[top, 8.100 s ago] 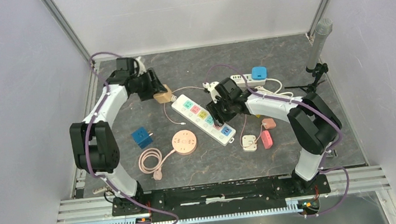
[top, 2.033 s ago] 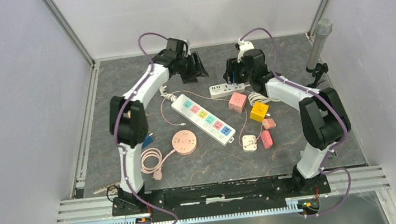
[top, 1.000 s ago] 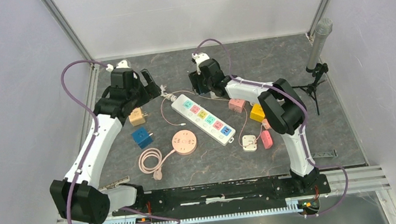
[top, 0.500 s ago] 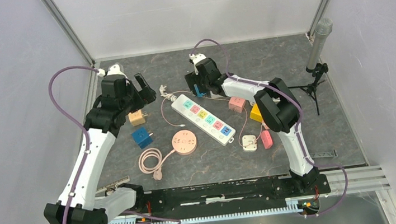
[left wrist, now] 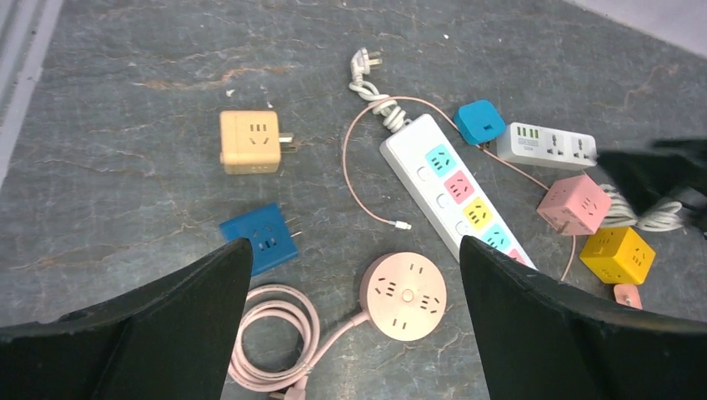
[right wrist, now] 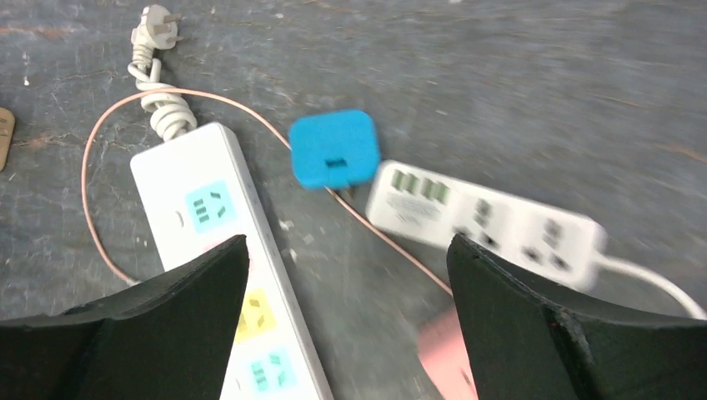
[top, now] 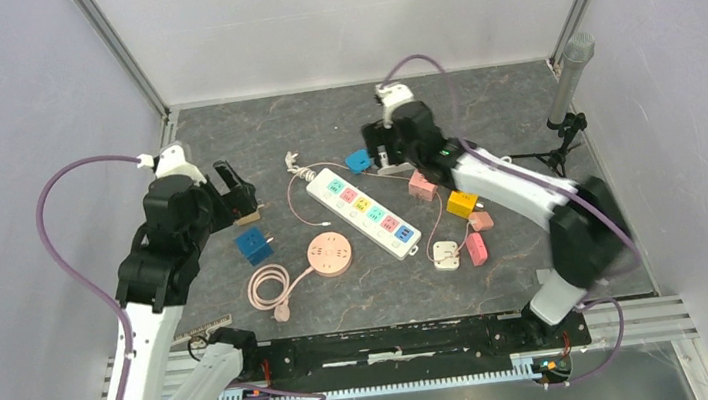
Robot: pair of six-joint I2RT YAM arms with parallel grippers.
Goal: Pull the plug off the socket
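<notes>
"Jaws of the right gripper (right wrist: 346, 250), how did they stand?"

"Spread wide and empty, hanging over the blue plug (right wrist: 334, 149). The left gripper (left wrist: 354, 250) was splayed too, holding nothing, up over the left side of the table (top: 500, 103)."

"And the plug itself?"

"It lay flat on the table, out of the small white socket strip (right wrist: 488, 221) and just beside that strip's end. Whether the two touched could not be told. The long white power strip (right wrist: 217, 225) lay on its other side."

"What sat below the left gripper?"

"A tan adapter (left wrist: 249, 142) and a blue cube (left wrist: 260, 238), apart from each other, with a round pink socket (left wrist: 403, 296) nearer the long strip."
</notes>
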